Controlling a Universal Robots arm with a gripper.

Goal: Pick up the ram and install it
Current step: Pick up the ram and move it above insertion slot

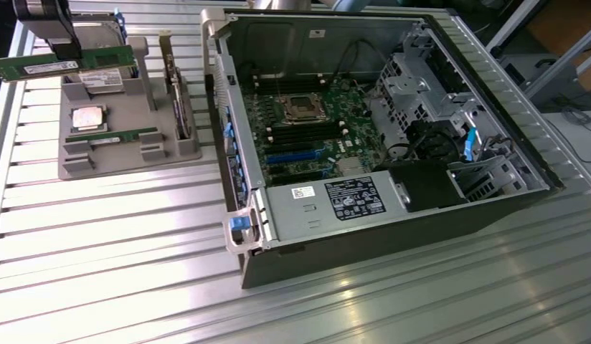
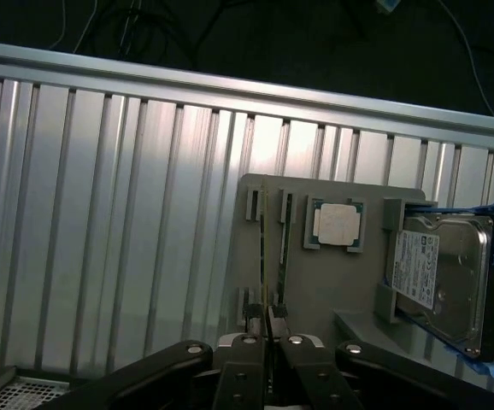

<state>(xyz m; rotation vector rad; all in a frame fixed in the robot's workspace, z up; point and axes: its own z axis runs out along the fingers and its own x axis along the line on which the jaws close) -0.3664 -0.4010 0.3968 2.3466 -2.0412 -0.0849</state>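
Note:
My gripper [image 1: 66,49] hangs at the exterior view's top left, shut on the ram [image 1: 61,66]. The ram is a long thin green stick with a white label, held level in the air above the grey holder tray [image 1: 80,166]. In the wrist view the fingers [image 2: 249,325] pinch the ram [image 2: 265,256] edge-on, over the tray [image 2: 315,290]. A second green memory stick [image 1: 118,136] rests in a slot on the tray. The open computer case [image 1: 247,215] lies to the exterior view's right, its motherboard [image 1: 305,154] showing black memory slots [image 1: 300,132].
The tray also carries a square silver processor [image 1: 88,118], a hard drive [image 2: 439,278] and a taller green card with a metal bracket [image 1: 178,100]. The case's raised wall [image 1: 219,107] stands between tray and motherboard. Ribbed aluminium table [image 1: 114,258] surrounds everything.

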